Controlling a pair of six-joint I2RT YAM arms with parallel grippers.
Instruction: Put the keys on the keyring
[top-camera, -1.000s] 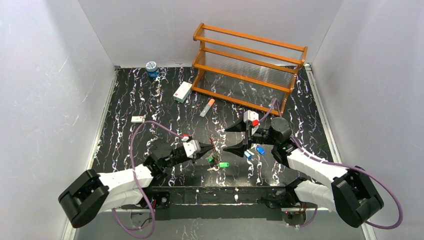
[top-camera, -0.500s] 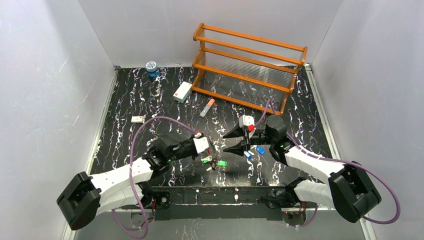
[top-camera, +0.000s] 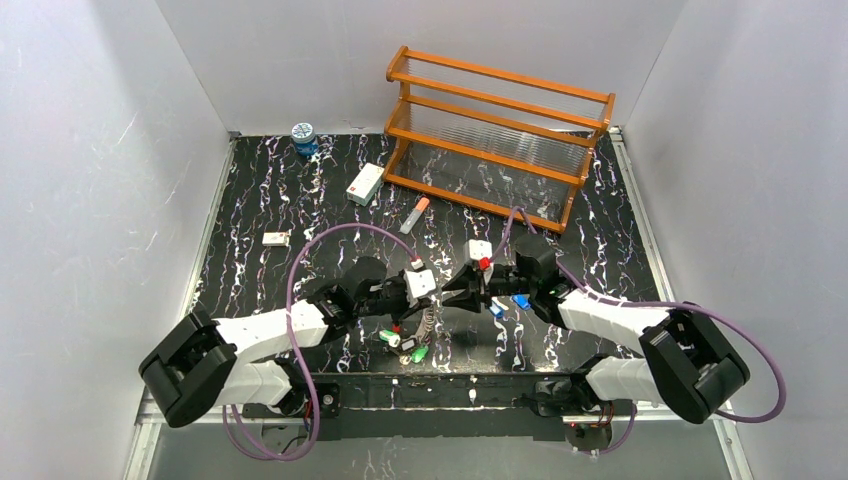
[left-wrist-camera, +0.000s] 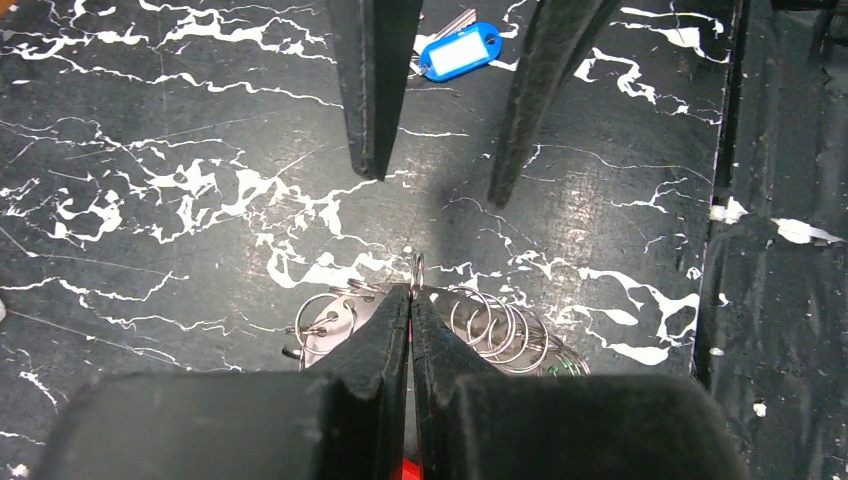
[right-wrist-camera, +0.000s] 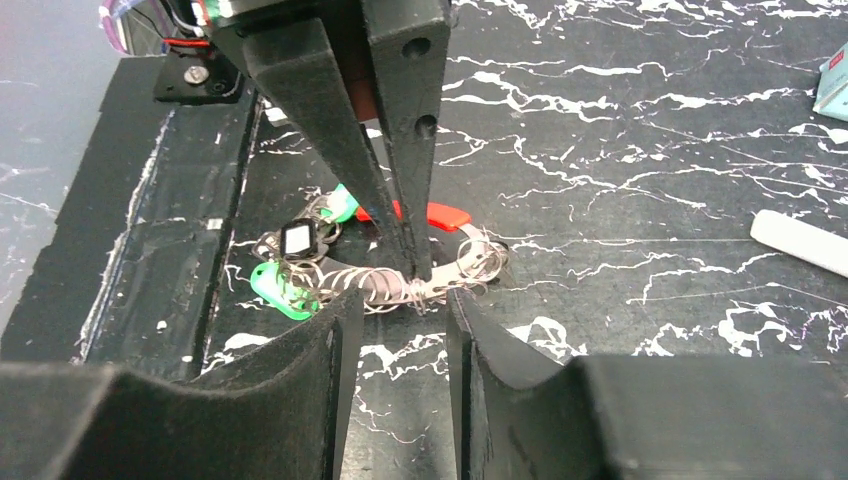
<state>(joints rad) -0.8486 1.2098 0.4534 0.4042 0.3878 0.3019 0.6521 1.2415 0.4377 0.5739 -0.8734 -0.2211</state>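
Black white-veined table (top-camera: 265, 195), green-headed keys (right-wrist-camera: 283, 290), red-and-silver keyring (right-wrist-camera: 440, 215), orange rack (top-camera: 497, 135).

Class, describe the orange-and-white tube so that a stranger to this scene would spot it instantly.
Find the orange wooden rack at the back of the black marbled table. Just in front of its left end lies a small tube. Unlike the white box to its left, it is slim, with one orange end.

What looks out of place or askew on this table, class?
The rack at the back sits skewed, its right end further forward. Two blue keys lie loose by the open right gripper, apart from the keyring pinched in the left gripper. Nothing looks spilled or broken.
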